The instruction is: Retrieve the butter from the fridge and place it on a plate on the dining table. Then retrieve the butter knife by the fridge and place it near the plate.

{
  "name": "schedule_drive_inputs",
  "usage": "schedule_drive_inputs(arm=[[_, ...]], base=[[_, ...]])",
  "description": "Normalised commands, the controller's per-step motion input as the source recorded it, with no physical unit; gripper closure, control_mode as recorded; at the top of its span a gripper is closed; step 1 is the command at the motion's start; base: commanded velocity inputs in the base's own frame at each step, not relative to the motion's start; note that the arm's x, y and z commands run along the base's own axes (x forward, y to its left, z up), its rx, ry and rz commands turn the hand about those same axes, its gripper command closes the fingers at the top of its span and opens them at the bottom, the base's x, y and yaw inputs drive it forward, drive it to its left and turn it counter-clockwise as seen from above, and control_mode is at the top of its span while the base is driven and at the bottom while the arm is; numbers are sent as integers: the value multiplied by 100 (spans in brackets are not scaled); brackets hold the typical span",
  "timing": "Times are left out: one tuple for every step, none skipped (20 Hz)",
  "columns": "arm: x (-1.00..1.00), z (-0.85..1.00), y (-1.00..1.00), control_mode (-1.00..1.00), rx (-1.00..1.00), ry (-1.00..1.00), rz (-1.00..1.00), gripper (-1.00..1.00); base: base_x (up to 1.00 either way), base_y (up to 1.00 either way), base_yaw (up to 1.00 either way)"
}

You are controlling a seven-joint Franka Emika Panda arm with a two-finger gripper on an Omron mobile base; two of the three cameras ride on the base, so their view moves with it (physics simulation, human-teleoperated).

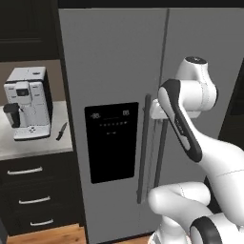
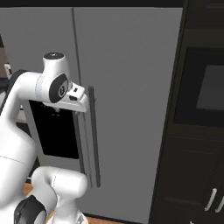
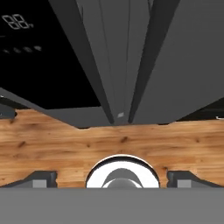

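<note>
Fingers: fingers (image 3: 43, 178) spread wide, holding nothing, touching nothing; pointed down the fridge handles (image 3: 144, 65) toward the wood floor (image 3: 65, 144).
Fridge: fridge (image 1: 114, 62) both doors closed; hand just beside the two centre handles.
Butter: not visible; presumably inside.
Butter knife: butter knife (image 1: 61, 131) on left tabletop (image 1: 28, 147), right of coffee machine (image 1: 27, 102).
Progress: nothing done; door opening first.

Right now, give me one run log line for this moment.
stage: at fridge, doors closed | gripper: open, empty, by door handles | butter knife: on counter beside coffee machine
</note>
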Motion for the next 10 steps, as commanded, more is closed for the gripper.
schedule_drive_inputs(arm=[[0,0,0,100,0,0,0,-100],[0,0,0,100,0,0,0,-100],[0,0,0,100,0,0,0,-100],[0,0,0,100,0,0,0,-100],[0,0,0,100,0,0,0,-100],[0,0,0,100,0,0,0,-100],[0,0,0,100,0,0,0,-100],[0,0,0,100,0,0,0,-100],[0,0,0,100,0,0,0,-100],[0,0,0,100,0,0,0,-100]], base=[[-48,-6,-17],[-49,0,-19],[-49,0,-23],[-48,0,-24],[-51,0,-24],[-54,0,-23],[-47,0,-23],[-46,0,-21],[-46,0,-18],[-43,0,-8]])
